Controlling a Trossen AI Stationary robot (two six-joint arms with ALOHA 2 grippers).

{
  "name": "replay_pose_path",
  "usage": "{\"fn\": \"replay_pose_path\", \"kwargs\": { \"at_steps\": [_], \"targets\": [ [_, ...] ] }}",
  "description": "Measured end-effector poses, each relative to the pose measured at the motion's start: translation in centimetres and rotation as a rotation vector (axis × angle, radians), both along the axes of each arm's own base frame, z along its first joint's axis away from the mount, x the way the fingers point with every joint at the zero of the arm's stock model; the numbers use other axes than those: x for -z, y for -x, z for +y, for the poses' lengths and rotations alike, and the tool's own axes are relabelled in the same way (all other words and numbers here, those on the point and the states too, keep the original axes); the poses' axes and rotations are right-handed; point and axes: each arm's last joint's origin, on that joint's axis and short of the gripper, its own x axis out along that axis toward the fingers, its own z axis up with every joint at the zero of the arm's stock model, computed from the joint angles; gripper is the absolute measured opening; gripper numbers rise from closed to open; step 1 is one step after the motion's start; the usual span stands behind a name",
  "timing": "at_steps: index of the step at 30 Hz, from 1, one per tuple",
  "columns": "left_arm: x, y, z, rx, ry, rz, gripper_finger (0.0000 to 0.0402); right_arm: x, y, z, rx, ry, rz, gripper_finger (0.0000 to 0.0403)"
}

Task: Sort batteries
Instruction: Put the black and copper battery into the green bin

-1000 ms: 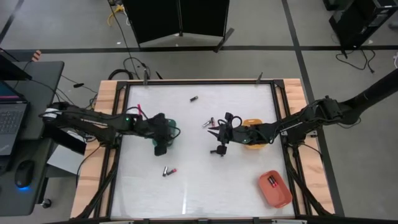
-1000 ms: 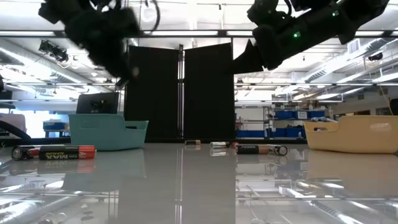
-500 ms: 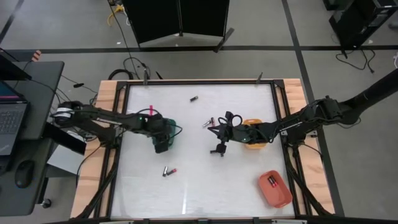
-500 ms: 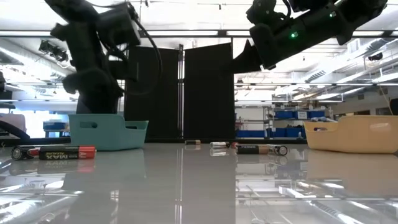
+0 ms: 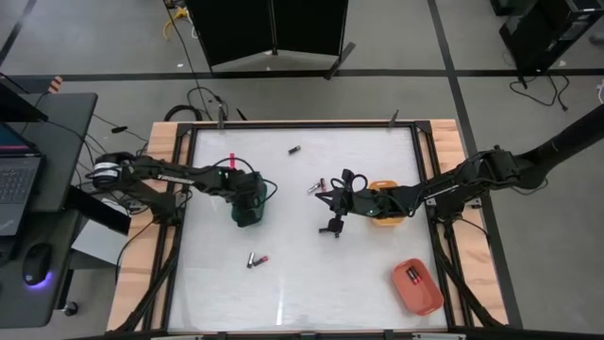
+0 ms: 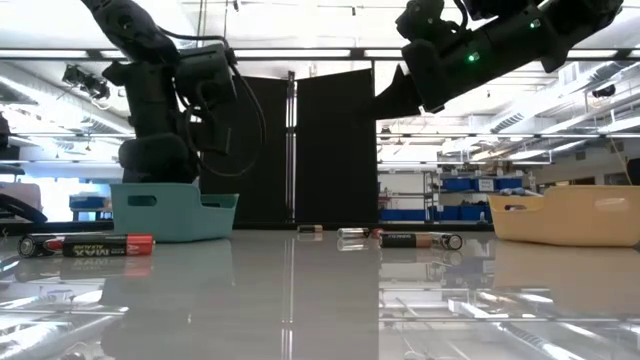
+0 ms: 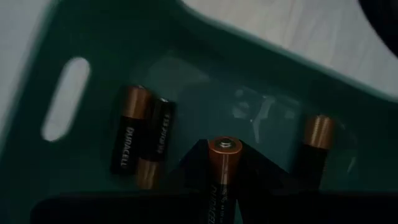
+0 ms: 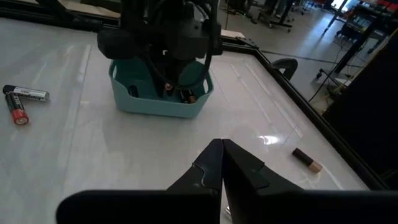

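A green tray (image 5: pixel 257 201) stands left of the table's middle and holds three copper-topped batteries (image 7: pixel 132 138). My left gripper (image 7: pixel 222 186) points steeply down into it, shut on another battery (image 7: pixel 222 163). My right gripper (image 8: pixel 222 163) hangs shut and empty above the table's middle, right of the green tray (image 8: pixel 160 94). Loose batteries lie flat near the front left (image 5: pixel 257 259), at the far side (image 5: pixel 294 149) and at the middle (image 5: pixel 316 186). My left gripper pinches the battery's body (image 7: pixel 221 186) between its two fingers. The battery lies along the fingers, and its copper end (image 7: pixel 224 147) sticks out past their tips. The fingers come from above, pointing down into the green tray. The battery's end hangs over the tray's floor.
An orange-yellow tray (image 5: pixel 385 206) stands just right of my right gripper. A red tray (image 5: pixel 417 288) with a battery in it sits at the front right. A raised frame (image 5: pixel 302 123) borders the table. In the low view two batteries (image 6: pixel 90 243) lie left of the green tray (image 6: pixel 172 212).
My left gripper, still holding the battery, has come down from above the table into the green tray and has tipped to point more steeply down.
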Motion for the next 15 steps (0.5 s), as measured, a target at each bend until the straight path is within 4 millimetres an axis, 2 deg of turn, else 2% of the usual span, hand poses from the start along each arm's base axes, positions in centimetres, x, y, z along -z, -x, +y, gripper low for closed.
{"fn": "replay_pose_path", "kwargs": {
  "at_steps": [9,15],
  "targets": [
    [0.8,-0.3,0.0,-0.018,0.013,0.028,0.0081,-0.1,0.0,-0.2,0.005,-0.002,-0.006,0.0021],
    [-0.1,-1.0,0.2,-0.017,-0.006,0.005,0.0093,-0.1,0.0,-0.2,0.004,-0.001,-0.006,0.0021]
  ]
}}
